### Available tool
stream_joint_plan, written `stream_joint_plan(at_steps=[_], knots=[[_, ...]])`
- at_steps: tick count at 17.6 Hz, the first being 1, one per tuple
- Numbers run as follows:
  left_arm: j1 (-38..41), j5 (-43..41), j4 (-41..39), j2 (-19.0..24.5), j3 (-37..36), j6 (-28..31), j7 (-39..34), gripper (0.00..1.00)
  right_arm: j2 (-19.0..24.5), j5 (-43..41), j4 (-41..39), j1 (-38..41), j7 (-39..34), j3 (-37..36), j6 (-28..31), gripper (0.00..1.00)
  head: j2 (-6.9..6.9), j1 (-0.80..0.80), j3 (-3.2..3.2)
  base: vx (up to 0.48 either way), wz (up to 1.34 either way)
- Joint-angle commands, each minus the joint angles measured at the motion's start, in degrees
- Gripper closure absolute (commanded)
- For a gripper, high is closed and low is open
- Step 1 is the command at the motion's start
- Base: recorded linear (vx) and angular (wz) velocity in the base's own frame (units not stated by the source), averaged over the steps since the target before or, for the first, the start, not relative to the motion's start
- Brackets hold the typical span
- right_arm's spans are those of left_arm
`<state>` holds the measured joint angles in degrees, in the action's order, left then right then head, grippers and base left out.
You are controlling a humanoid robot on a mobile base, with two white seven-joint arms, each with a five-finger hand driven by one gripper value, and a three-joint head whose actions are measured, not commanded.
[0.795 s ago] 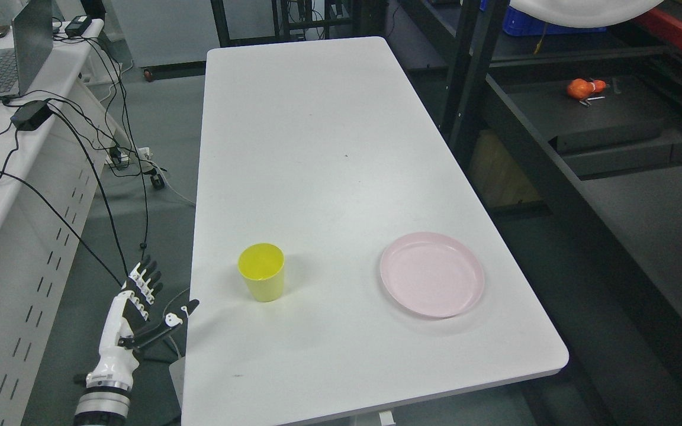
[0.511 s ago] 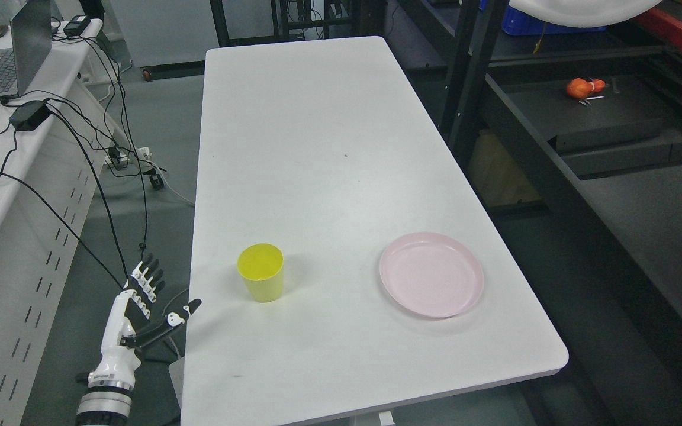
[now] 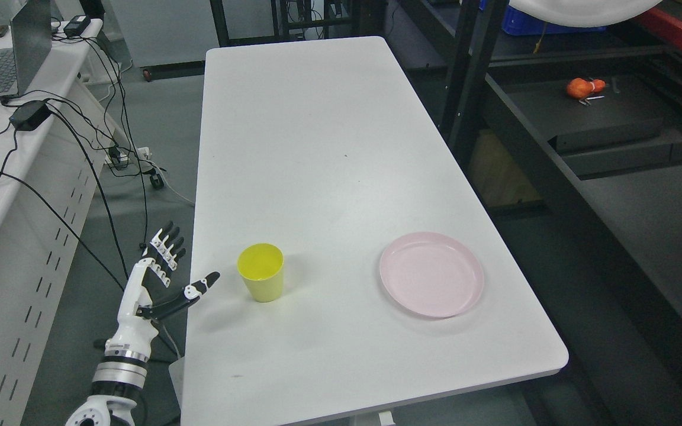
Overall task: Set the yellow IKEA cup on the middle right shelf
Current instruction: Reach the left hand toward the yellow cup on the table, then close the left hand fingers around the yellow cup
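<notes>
Hovering at the white rectangular desk (image 3: 317,148)'s left edge: white-and-black left hand (image 3: 160,284), fingers spread, holding nothing. Standing upright just right of it: yellow plastic cup (image 3: 261,272), round pink plate (image 3: 431,274) farther right.

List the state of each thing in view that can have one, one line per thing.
yellow cup: upright on the white table, empty, not held.
pink plate: flat on the table, empty, right of the cup.
left hand: open, fingers spread, beside the table's left edge, apart from the cup.
laptop: lid open, on the side desk.
</notes>
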<state>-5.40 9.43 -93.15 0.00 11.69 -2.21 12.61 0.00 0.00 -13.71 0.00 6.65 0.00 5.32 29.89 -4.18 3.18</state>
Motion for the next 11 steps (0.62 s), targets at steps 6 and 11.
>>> stream_joint_plan(at_steps=[6, 11], knots=[[-3.47, 5.77, 6.3, 1.0, -9.48, 0.89, 0.92, 0.02, -1.0, -1.41, 0.0, 0.79, 0.03, 0.97, 0.04, 0.01, 0.0, 0.0, 0.0, 0.0, 0.0], [-3.65, 7.35, 8.59, 1.0, -13.71, 1.06, 4.62, 0.02, -1.0, -1.41, 0.0, 0.79, 0.03, 0.97, 0.04, 0.01, 0.0, 0.0, 0.0, 0.0, 0.0]])
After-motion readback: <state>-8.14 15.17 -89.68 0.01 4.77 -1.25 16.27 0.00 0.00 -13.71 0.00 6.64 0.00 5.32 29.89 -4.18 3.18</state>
